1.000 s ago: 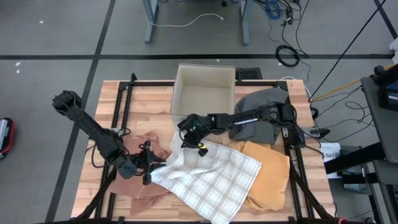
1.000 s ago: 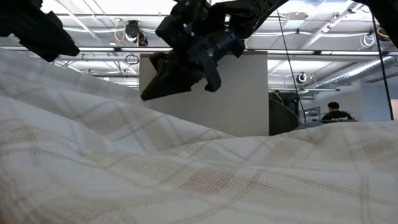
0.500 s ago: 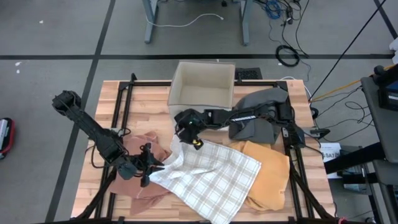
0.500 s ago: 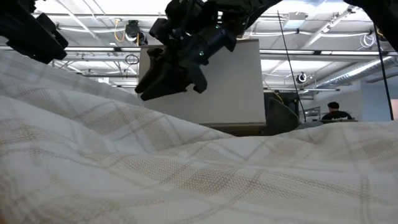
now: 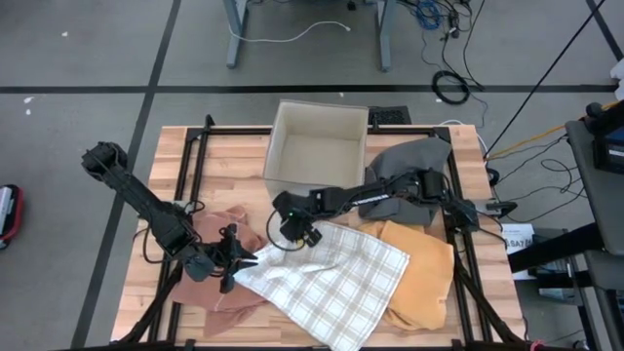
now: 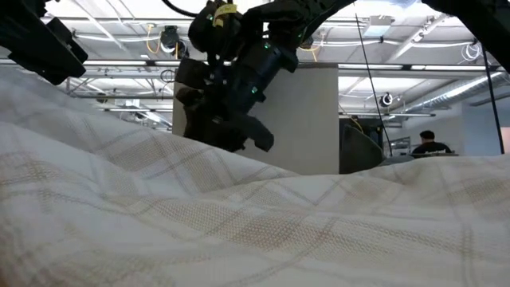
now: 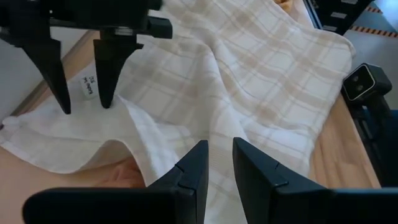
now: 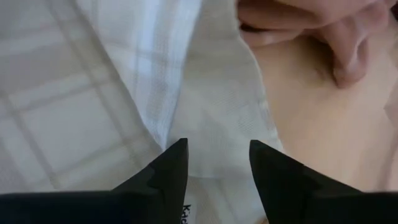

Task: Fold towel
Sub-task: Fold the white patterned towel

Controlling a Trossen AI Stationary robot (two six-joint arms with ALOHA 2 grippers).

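Behind the gripper, an open box (image 5: 319,141). Off to one side, a grey cloth (image 5: 414,156) and a yellow cloth (image 5: 424,268). On the other side, a pink cloth (image 5: 234,226).

right gripper (image 5: 284,237) parted (pointing down), left gripper (image 5: 242,261) raised

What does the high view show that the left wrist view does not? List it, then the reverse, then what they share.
Only the high view: the open cardboard box, grey cloth and both whole arms.

Only the left wrist view: a small white tag on the towel's edge, between the right gripper's open fingers.

Both: parts of the mustard cloth and pink cloth, and the plaid towel, with the left gripper at its corner.
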